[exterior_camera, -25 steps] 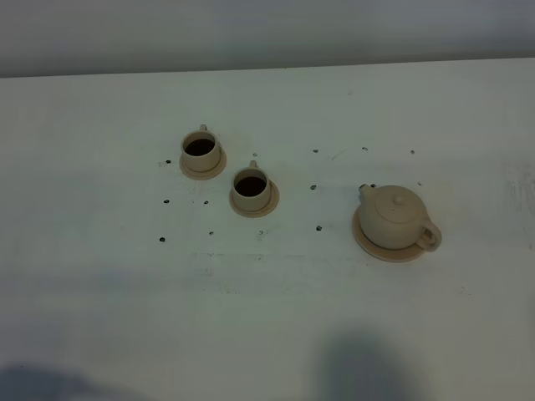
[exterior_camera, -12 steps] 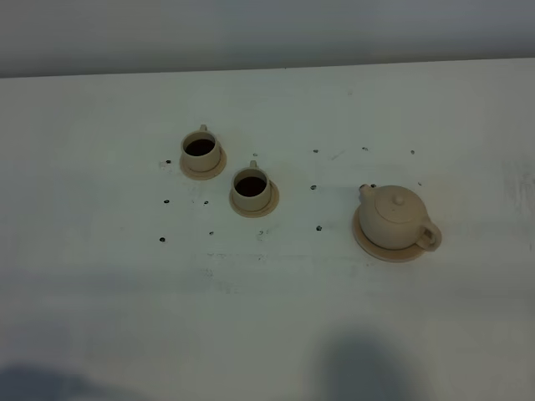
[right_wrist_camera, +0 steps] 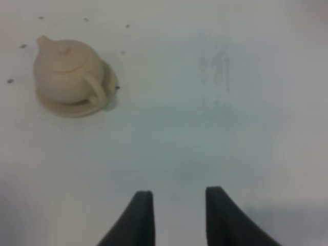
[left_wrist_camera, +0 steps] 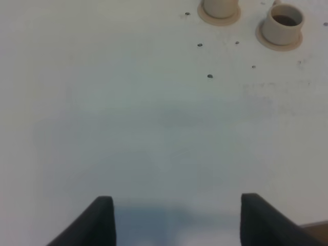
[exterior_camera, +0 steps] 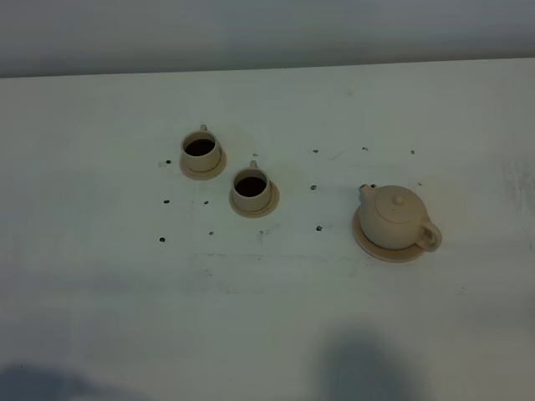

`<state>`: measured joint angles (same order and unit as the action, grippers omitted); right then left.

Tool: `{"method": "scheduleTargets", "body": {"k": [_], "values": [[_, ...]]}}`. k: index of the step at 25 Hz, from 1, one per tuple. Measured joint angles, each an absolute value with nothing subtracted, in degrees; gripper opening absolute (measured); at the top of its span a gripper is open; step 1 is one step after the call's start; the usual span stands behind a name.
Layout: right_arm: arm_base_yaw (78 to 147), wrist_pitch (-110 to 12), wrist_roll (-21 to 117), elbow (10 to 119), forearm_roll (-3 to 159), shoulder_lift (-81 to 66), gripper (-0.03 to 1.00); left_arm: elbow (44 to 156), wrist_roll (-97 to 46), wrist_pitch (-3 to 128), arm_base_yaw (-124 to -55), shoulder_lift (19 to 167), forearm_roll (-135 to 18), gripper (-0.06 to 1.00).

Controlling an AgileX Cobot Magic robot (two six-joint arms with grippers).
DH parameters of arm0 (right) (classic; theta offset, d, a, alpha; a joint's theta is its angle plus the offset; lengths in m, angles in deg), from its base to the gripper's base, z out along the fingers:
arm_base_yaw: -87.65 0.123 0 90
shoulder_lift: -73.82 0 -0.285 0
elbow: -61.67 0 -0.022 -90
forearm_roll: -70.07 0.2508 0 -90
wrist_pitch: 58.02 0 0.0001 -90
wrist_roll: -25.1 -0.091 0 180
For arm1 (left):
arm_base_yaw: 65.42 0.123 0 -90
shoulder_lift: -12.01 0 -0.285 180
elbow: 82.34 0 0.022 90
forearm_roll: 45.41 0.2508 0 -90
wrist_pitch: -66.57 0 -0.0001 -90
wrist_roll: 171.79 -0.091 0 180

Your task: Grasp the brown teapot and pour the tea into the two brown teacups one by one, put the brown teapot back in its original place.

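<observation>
Exterior high view shows the brown teapot sitting upright, lid on, on its wide saucer, the original place, toward the right of the white table, with neither arm in that frame. Its spout aims up and left toward the far edge, roughly in the direction of the cups, while the loop handle sticks out the opposite way, toward the near right; the spout-to-handle line is its long axis, running diagonally across the table. Well apart to its left, the two brown teacups stand on their small saucers, both dark inside, apparently filled. Small dark specks dot the tabletop between cups and pot. From the wrist cameras, the right gripper hangs clear of the pot, holding nothing, its dark fingers a narrow gap apart; the left gripper hovers over bare table near the cups, also empty, and its fingers stand well apart. Pouring looks done and the pot returned, so the step in hand seems to be retreating: best done by lifting straight away from the handle, without brushing it or nudging the saucer.
</observation>
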<state>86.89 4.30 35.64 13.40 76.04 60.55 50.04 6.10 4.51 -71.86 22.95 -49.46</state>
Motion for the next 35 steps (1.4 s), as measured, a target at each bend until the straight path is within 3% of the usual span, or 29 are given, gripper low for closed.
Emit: {"method": "scheduleTargets", "body": {"k": [12, 20, 28, 35], "values": [[86.89, 4.3, 38.64, 13.16, 76.42, 66.4, 0.24, 50.04, 6.1, 4.51, -71.86, 22.95, -49.46, 0.5], [86.89, 4.92, 45.02, 13.16, 80.18, 66.4, 0.4, 50.04, 6.1, 4.51, -71.86, 22.95, -49.46, 0.5], [92.54, 4.93, 44.67, 13.16, 82.07, 66.4, 0.45, 50.04, 6.1, 4.51, -71.86, 22.95, -49.46, 0.5], [92.58, 5.04, 43.43, 13.16, 81.85, 66.4, 0.51, 50.04, 6.1, 4.51, -71.86, 22.95, -49.46, 0.5]]}}
